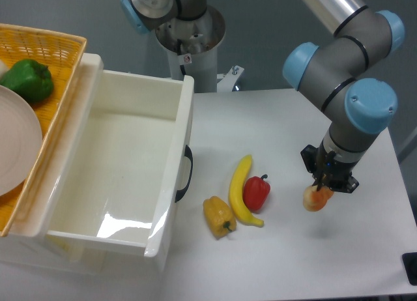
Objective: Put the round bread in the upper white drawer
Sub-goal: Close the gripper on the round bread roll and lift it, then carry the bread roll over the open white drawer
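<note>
Tool pinching the bread above the desk at right, well apart from the white drawer at left, banana and peppers between

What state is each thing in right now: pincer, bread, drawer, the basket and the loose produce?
pincer: shut on the round bread, above the table
round bread: held, lifted off the table
upper white drawer: pulled open, nothing visible inside
yellow woven basket: holds a green pepper and a white plate
banana, red pepper, yellow bell pepper: lying on the table
</note>
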Available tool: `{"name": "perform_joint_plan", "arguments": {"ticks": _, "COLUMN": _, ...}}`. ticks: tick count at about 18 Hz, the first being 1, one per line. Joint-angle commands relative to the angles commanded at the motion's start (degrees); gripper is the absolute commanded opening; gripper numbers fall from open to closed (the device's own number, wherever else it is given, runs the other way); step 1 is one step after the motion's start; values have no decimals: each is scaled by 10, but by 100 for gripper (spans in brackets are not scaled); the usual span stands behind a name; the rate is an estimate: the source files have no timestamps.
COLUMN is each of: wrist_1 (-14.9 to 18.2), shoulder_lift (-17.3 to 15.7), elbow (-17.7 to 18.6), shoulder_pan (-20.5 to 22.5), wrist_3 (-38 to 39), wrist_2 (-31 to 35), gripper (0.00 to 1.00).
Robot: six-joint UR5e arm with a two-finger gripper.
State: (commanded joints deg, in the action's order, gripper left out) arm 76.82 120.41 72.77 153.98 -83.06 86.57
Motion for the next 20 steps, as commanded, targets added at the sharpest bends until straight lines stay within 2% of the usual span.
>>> {"name": "perform_joint_plan", "arguments": {"ticks": 4, "wrist_1": 2, "shoulder_lift": -2, "elbow": 0, "shoulder_pan": 0, "wrist_3": 5, "wrist_2": 0, "gripper": 0}}
{"name": "perform_joint_plan", "arguments": {"ticks": 9, "wrist_1": 30, "shoulder_lift": -20, "elbow": -7, "shoulder_pan": 0, "wrist_3": 33, "wrist_2": -27, "gripper": 0}}
{"name": "perform_joint_plan", "arguments": {"ticks": 11, "wrist_1": 37, "shoulder_lift": -36, "elbow": -5, "shoulder_pan": 1, "wrist_3": 44, "wrist_2": -44, "gripper": 0}}
{"name": "perform_joint_plan", "arguments": {"ticks": 17, "wrist_1": 51, "shoulder_lift": -95, "elbow": 0, "shoulder_pan": -13, "wrist_3": 177, "wrist_2": -110, "gripper": 0}}
{"name": "perform_joint_plan", "arguments": {"ticks": 20, "wrist_1": 51, "shoulder_lift": -134, "elbow": 23, "shoulder_pan": -11, "wrist_3": 213, "wrist_2": -148, "gripper": 0}}
